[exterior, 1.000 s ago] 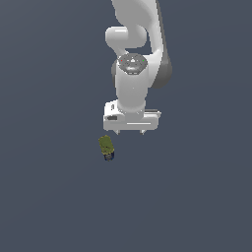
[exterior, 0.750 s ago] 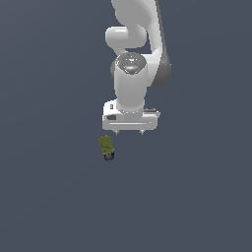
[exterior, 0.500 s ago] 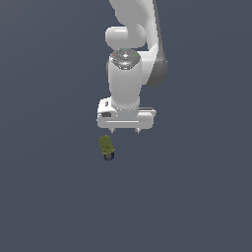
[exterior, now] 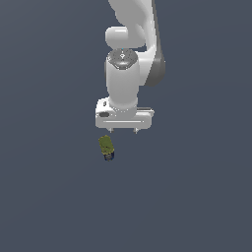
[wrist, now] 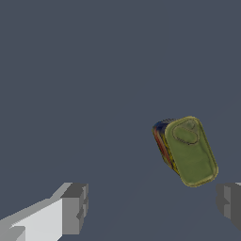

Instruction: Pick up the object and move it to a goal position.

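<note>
Olive-green can (exterior: pixel 106 147) below and left of gripper (exterior: pixel 123 130) in exterior view, apart; long axis tilted; fingers (wrist: pixel 74 208) spread, empty.

Both pictures are flat simulator renders with an even, rather dim light over a plain dark blue-grey ground, and there is no glare, no blur and no bending at the edges. The white arm (exterior: pixel 129 74) is brightest on its top surfaces and greyer on its sides, so the light seems to come from above, and only a very faint darker patch, perhaps a shadow, shows under the object (exterior: pixel 106 147). In the wrist view the object (wrist: pixel 188 150) and the tool fingers (wrist: pixel 75 208) are sharp but coarse, with soft shading on the finger sides.
</note>
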{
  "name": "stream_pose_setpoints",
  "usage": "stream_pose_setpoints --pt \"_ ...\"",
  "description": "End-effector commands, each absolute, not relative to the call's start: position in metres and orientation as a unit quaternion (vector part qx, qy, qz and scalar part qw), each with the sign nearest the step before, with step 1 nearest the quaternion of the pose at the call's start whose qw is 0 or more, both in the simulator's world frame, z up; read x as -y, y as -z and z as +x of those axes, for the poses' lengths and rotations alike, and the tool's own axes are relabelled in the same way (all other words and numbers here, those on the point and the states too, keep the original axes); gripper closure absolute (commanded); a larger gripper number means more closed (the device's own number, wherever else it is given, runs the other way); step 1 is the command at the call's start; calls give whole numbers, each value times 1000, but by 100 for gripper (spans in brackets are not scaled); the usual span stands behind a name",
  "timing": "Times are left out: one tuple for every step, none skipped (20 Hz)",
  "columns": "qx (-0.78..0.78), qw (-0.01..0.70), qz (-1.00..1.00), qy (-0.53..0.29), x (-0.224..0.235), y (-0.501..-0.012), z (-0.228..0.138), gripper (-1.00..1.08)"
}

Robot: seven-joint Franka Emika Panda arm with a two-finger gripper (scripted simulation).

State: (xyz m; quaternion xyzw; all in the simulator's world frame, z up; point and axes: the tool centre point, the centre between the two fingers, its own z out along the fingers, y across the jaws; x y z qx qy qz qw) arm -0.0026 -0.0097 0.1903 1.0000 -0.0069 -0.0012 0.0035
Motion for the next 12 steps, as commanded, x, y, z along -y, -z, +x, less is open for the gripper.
stream_pose_setpoints --pt "0 4 1000 1 14 -187 -2 -92" --pt "-4 4 1000 1 16 -185 -2 -92" --pt "-9 4 1000 1 18 -183 -2 -92" --pt "-14 4 1000 1 20 -181 -2 -92" --pt "-19 4 1000 1 22 -179 -1 -92" --pt "-25 4 1000 1 25 -176 -1 -92" --pt "-32 4 999 1 28 -173 -1 -92" --pt "-38 3 999 1 31 -170 -1 -92" --pt "-46 3 999 1 35 -167 0 -92" --pt "-54 3 999 1 38 -164 0 -92" --pt "-62 3 998 1 42 -160 0 -92" --pt "-71 3 997 1 46 -156 0 -92"
